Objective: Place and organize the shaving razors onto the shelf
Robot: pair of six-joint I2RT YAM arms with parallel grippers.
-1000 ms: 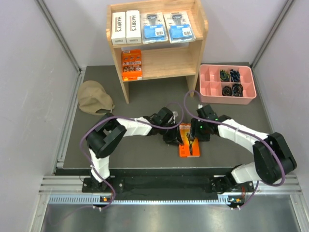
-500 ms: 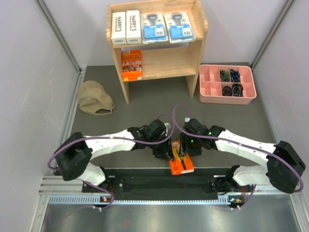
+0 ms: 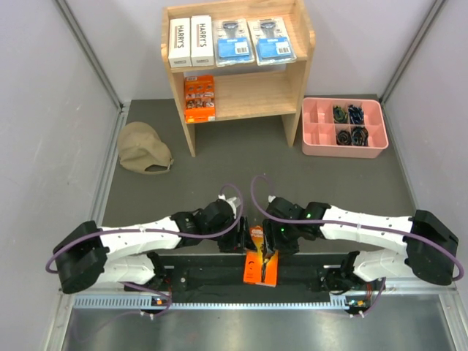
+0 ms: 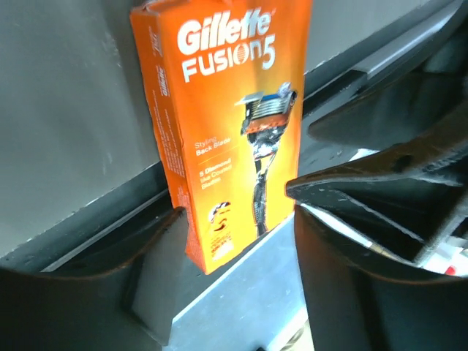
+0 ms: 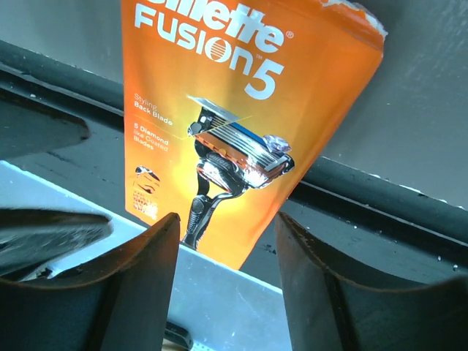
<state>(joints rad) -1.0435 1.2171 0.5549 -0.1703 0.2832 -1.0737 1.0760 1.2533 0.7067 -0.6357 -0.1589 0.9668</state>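
One orange pack (image 4: 219, 131), lettering legible wrist-side only.

i count six razor packs in all: two white harry's boxes (image 3: 179, 42) and two clear blister packs with blue labels (image 3: 235, 42) at the far side, plus two orange ones, a far orange pack (image 3: 199, 98) and a near orange pack (image 3: 261, 265). there is one light-wood shelf (image 3: 305, 73) with two tiers, one pink tray (image 3: 344, 152) at the far right with four small dark bundles (image 3: 341, 114) in it, and one tan cap (image 3: 142, 148) at the left. two robot arms (image 3: 139, 238) come in from the near edge, one from the left and one from the right.
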